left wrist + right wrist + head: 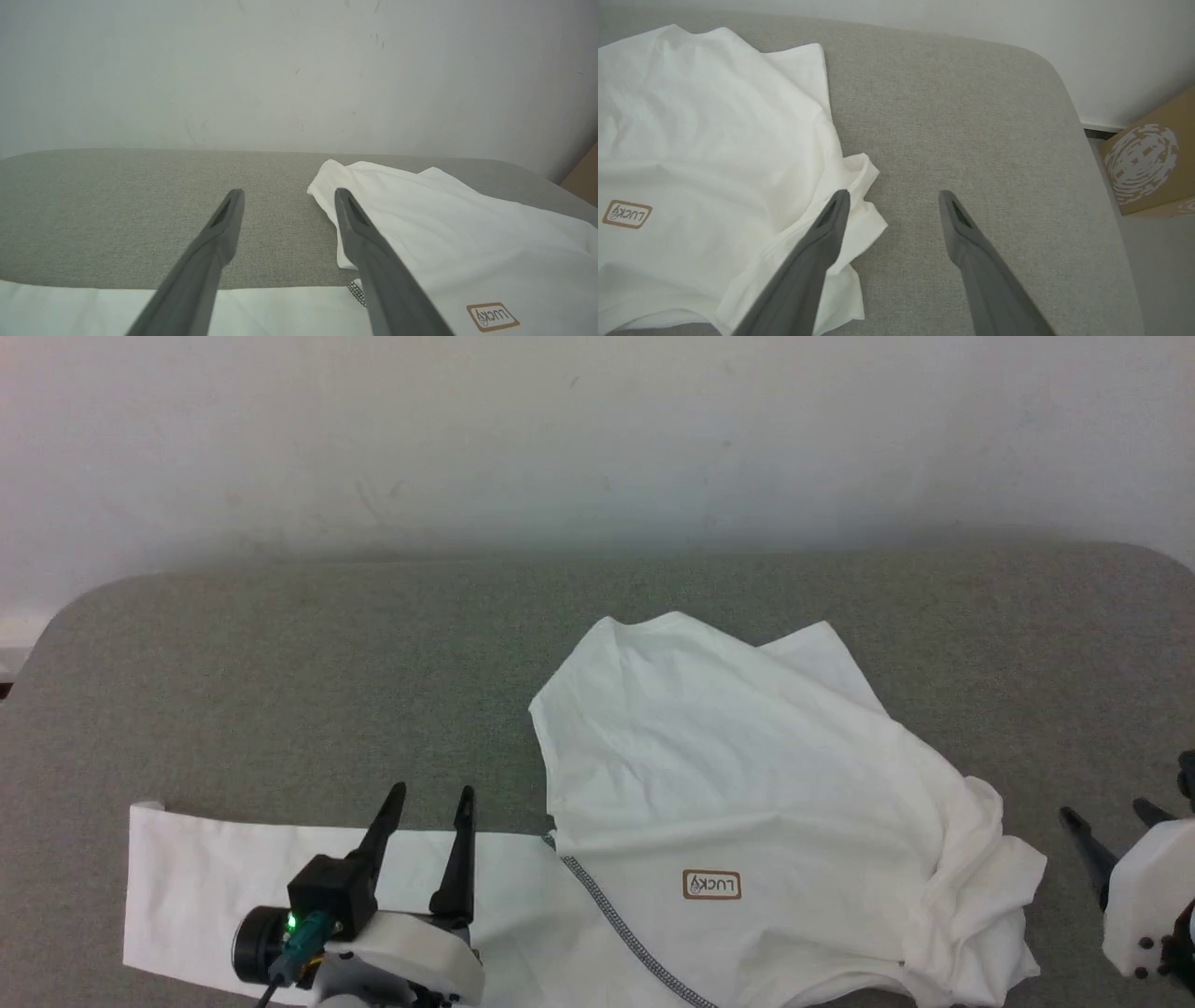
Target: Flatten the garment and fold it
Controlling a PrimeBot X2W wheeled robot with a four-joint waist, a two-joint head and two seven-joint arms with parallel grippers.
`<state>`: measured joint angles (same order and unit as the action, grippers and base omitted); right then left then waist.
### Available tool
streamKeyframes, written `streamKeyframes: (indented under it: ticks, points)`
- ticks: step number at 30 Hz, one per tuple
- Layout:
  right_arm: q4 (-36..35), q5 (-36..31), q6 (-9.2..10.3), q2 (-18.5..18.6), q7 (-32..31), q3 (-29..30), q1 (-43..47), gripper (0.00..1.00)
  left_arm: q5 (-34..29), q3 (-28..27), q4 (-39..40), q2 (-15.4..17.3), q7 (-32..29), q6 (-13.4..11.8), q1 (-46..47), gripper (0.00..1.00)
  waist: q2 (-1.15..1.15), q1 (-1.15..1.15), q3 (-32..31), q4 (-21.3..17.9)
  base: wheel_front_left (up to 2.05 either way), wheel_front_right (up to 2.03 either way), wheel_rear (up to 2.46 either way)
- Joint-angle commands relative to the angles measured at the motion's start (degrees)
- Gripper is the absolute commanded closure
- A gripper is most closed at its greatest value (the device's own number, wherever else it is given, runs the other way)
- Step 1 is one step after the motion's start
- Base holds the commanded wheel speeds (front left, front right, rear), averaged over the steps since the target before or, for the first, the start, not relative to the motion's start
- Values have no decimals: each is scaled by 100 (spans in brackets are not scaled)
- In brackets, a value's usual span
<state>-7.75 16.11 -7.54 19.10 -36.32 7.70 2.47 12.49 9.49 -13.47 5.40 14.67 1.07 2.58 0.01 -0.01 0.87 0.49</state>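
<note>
**White thin-fabric long-sleeved garment point(728, 775), part-spread**

Left gripper point(432, 791), dark long-fingered: jaws apart, empty, over garment's near-left flat strip.
Right gripper point(1102, 810): jaws apart, empty, just beside garment's bunched right edge.
Grey woven-fabric table point(280, 663): beneath garment, stretching beyond it.
Risk: pinching stacked layers at the bunch would likely drag wrinkles into the fold.
</note>
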Motion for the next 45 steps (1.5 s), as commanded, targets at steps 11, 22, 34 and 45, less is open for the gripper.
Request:
streamKeyframes:
  ticks: [11, 22, 34, 45]
  points:
    - [2046, 175, 5, 97, -468, -120, -1436, 0, -135, 52, -54, 12, 33, 83, 321, 0, -1, 1, 556, 435, 0, 0, 0]
    - [3348, 117, 5, 334, -457, -720, -1767, 0, -136, 93, -99, -17, 33, 102, 441, 0, -1, 1, 762, 677, 0, 0, 0]
    - [3474, -102, 5, 525, 728, -557, -1948, 100, -95, 15, -225, -42, 33, 98, 346, 0, -1, 1, 402, 399, 0, 0, 0]
    - [1692, -1249, 5, 512, 961, 948, -1871, 100, -97, 23, -154, -98, 33, 133, 265, 0, -1, 1, 350, 246, 0, 0, 0]
